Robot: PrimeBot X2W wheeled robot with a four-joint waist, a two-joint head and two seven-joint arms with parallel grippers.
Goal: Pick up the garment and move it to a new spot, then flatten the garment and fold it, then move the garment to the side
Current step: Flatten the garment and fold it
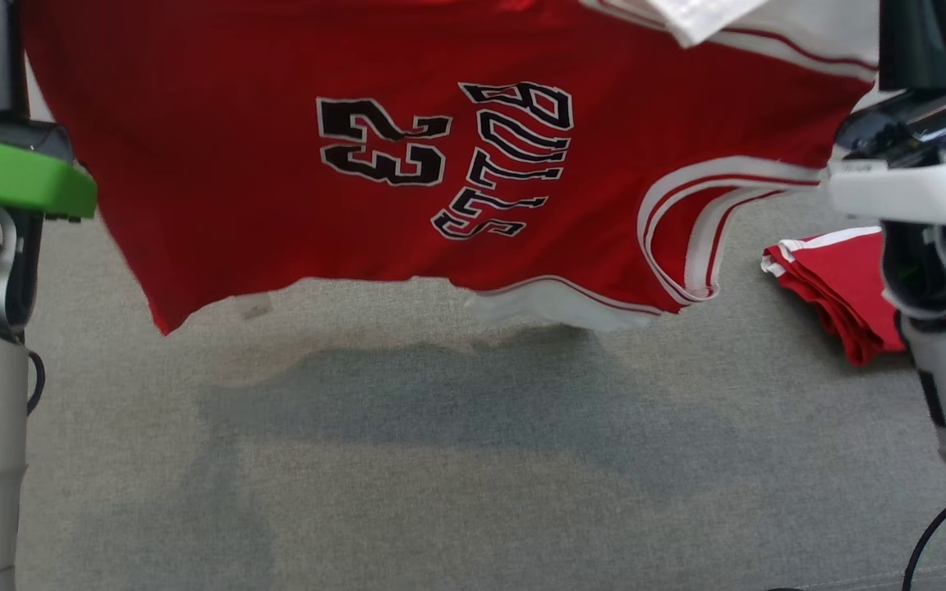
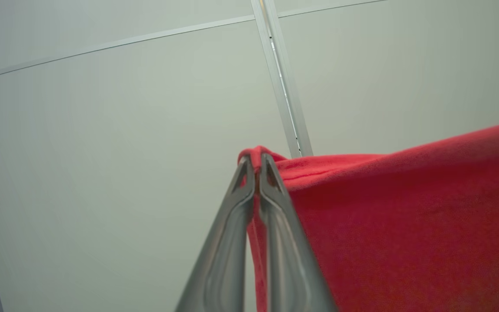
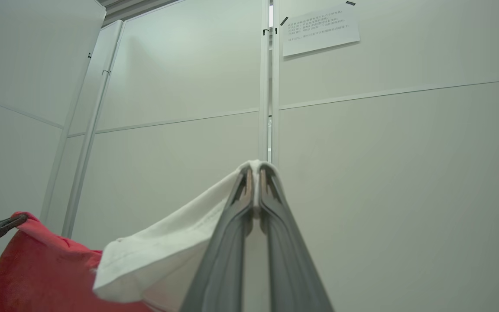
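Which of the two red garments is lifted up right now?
The red jersey numbered 23, hanging spread above the grey surface. The other red garment lies folded at the right.

Looks like a robot test lab, i.e. a partitioned cell, not a home. Pale metal-framed wall panels [image 3: 180, 86] on far side w/ printed sheet [image 3: 321, 29] taped up. Grey cloth-covered work surface [image 1: 473, 460], black cable [image 1: 925, 538] near right.

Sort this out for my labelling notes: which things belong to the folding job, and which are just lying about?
Job: red jersey, hanging; left gripper shut on its red corner; right gripper shut on its white edge.
Lying about: folded red garment on the grey surface; paper notice on the wall.
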